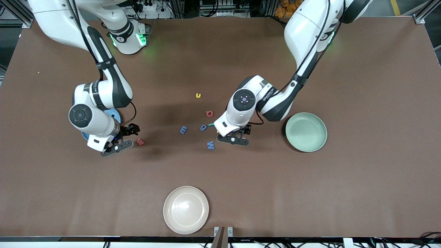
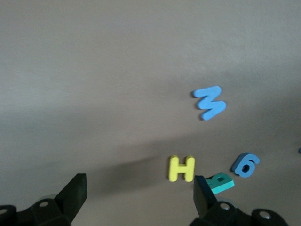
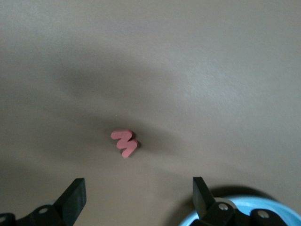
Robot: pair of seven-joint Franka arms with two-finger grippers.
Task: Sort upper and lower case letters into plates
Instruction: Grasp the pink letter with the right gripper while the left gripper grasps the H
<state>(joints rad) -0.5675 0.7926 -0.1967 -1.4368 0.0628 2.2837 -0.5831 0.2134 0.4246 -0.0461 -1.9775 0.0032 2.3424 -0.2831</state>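
Evidently nothing is held yet; the left hand (image 1: 233,135) is spread apart over the yellow H (image 2: 181,168), the right hand (image 1: 121,138) spread beside the red letter (image 1: 140,141); blue plate (image 1: 115,115) and green plate (image 1: 306,132) are set at the bench's ends for sorting.

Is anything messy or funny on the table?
Nothing is spilled or broken. The toy letters just lie scattered and turned every which way on the table: the red letter sits alone beside the right gripper, and the green plate holds nothing yet.
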